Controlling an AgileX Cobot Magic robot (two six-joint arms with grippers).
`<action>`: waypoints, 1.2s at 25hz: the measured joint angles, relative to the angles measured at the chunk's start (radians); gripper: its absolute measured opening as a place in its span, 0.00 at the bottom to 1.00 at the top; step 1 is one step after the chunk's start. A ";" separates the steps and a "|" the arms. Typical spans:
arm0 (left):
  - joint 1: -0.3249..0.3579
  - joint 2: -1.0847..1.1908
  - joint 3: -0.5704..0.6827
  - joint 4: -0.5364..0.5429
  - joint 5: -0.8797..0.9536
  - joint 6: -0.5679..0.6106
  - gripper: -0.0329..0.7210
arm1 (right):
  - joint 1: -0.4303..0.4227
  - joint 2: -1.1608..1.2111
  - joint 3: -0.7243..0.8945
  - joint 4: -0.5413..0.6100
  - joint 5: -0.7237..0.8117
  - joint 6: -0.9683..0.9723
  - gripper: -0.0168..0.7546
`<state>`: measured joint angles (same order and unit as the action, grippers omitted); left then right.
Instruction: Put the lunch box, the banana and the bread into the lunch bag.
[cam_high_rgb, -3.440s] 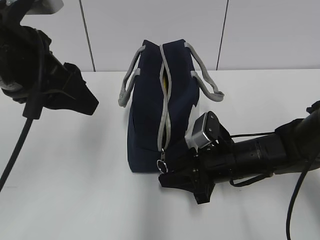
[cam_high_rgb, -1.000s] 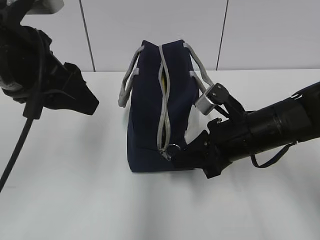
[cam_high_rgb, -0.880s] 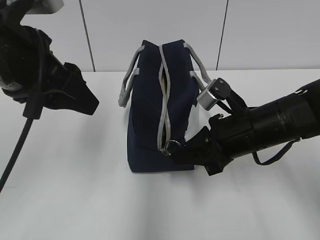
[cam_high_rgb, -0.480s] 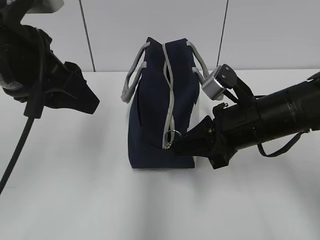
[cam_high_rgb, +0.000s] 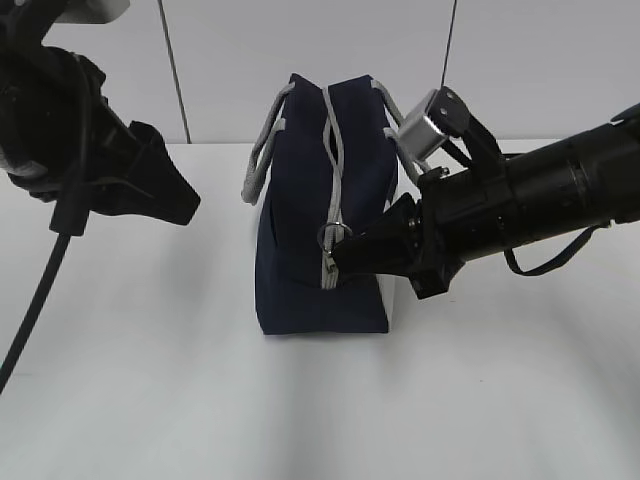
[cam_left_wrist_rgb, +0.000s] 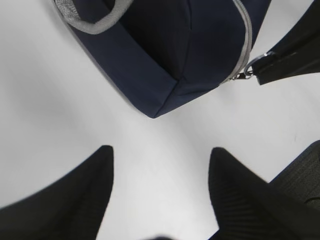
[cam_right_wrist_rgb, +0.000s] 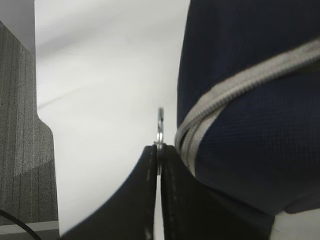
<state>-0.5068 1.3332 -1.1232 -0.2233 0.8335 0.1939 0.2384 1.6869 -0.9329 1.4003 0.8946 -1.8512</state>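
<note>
**Zipper partway shut, contents out of sight**

While the lunch bag (cam_high_rgb: 322, 240) stands upright on the white table (cam_high_rgb: 200, 400) at the centre of the exterior view, the right gripper (cam_high_rgb: 345, 250) is pinched tight on the ring pull (cam_high_rgb: 333, 237) of its grey zipper (cam_high_rgb: 336, 170); the right wrist view shows the thin ring (cam_right_wrist_rgb: 160, 131) clamped edgewise between the closed tips. The left gripper (cam_left_wrist_rgb: 160, 195) hangs at about nine o'clock from the bag, its jaws spread wide and empty, above bare table.

No lunch box, banana or bread shows anywhere on the table, so they are probably already inside, though the pictures cannot confirm it. The pull sits partway up the near end face, so what seems left is running the zipper over the top.

The bag's long axis runs from six o'clock towards twelve, away from the camera, narrow end face nearest. The zipper follows that axis along the top ridge, with the grey handles (cam_high_rgb: 262, 160) either side.
</note>
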 joint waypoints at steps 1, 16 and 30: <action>0.000 0.000 0.000 0.000 -0.001 0.001 0.61 | 0.000 -0.002 -0.008 -0.002 0.005 0.000 0.02; 0.000 0.000 0.000 0.000 -0.015 0.005 0.61 | 0.000 -0.004 -0.140 -0.038 0.050 0.034 0.02; 0.000 0.000 0.000 -0.011 -0.029 0.072 0.61 | 0.000 -0.004 -0.260 -0.051 0.057 0.066 0.02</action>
<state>-0.5068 1.3332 -1.1232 -0.2346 0.8047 0.2655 0.2384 1.6832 -1.1930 1.3495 0.9514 -1.7847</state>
